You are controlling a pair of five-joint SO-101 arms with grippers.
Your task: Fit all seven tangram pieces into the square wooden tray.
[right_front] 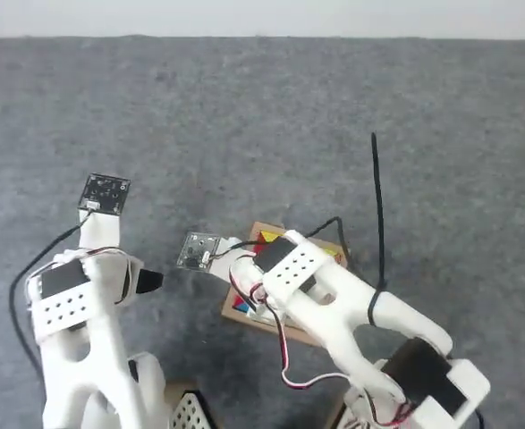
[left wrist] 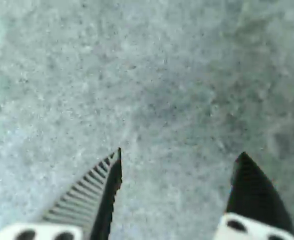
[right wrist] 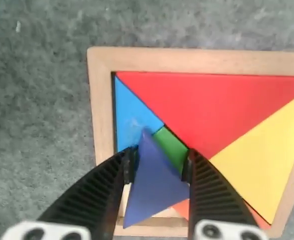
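Triangle (right wrist: 154,187), dark blue, is pinched in the right hand (right wrist: 159,160) over the square wooden tray (right wrist: 99,100), by the corner where light blue piece (right wrist: 131,115), green piece (right wrist: 171,147), red piece (right wrist: 207,105) and yellow piece (right wrist: 257,160) lie flat, while the left hand (left wrist: 179,167) hangs spread over the grey desk (left wrist: 136,75), apart from the tray.

Tan tray (right wrist: 99,100), red triangle (right wrist: 202,105), yellow triangle (right wrist: 257,160), light blue triangle (right wrist: 131,117), green piece (right wrist: 171,147), dark blue triangle (right wrist: 154,187), mottled grey table (right_front: 244,116)
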